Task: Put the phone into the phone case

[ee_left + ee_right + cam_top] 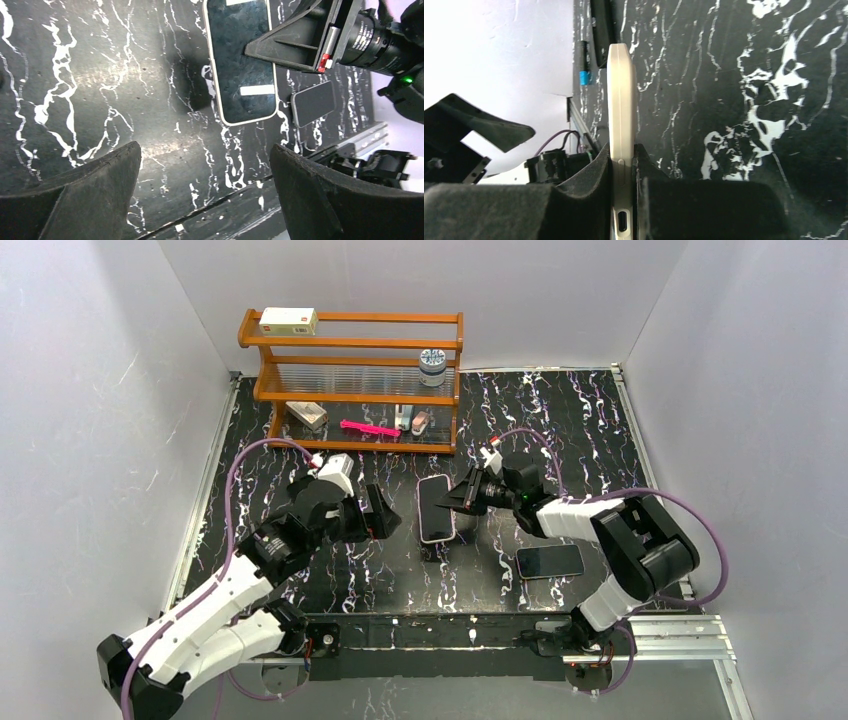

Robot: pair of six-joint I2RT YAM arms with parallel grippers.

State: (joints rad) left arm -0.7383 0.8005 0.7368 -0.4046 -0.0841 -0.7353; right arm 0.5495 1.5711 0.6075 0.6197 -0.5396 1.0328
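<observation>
Meanwhile the right hand (452, 502) was clamped on a pink-rimmed phone (434, 508) held flat above the table (560, 430), while the left hand (205, 150) hung wide open and empty.

The bench (560, 430) is showing black, streaked with white marble-like veins. The black right tool (452, 503) is pinching a second phone (436, 508) whose rim is reading pinkish from above and cream at the wrist camera, its glossy screen dark. Beside that tool, the phone (549, 561) is showing a dark screen inside a thin silvery edge. The left tool (385, 512) is showing matte black fingers (95, 195).
</observation>
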